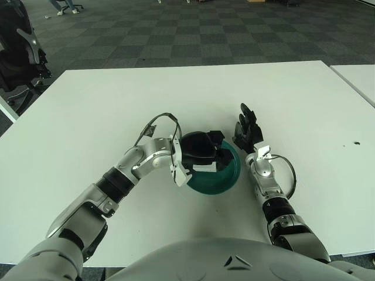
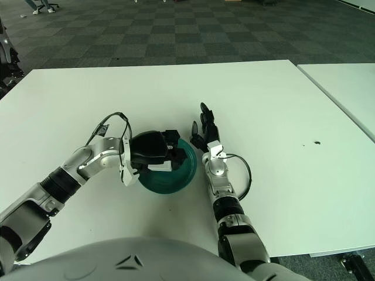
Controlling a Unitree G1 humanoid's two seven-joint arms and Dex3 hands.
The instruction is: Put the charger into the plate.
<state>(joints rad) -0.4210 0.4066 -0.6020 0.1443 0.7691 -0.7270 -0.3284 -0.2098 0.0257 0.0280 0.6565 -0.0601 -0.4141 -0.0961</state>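
Note:
A teal plate [image 1: 227, 177] sits on the white table [image 1: 88, 111], just in front of me. My left hand [image 1: 204, 151] hovers low over the plate's left half, its black fingers curled around a small white charger [image 1: 203, 168] that shows beneath the palm. The charger is down inside the plate's rim; whether it touches the plate's bottom I cannot tell. My right hand [image 1: 246, 129] shows just right of the plate, fingers spread and pointing away, holding nothing.
A black chair [image 1: 20, 52] stands off the table's far left corner. A second white table [image 1: 357, 76] begins at the right. A small dark mark [image 1: 356, 142] lies on the table at far right.

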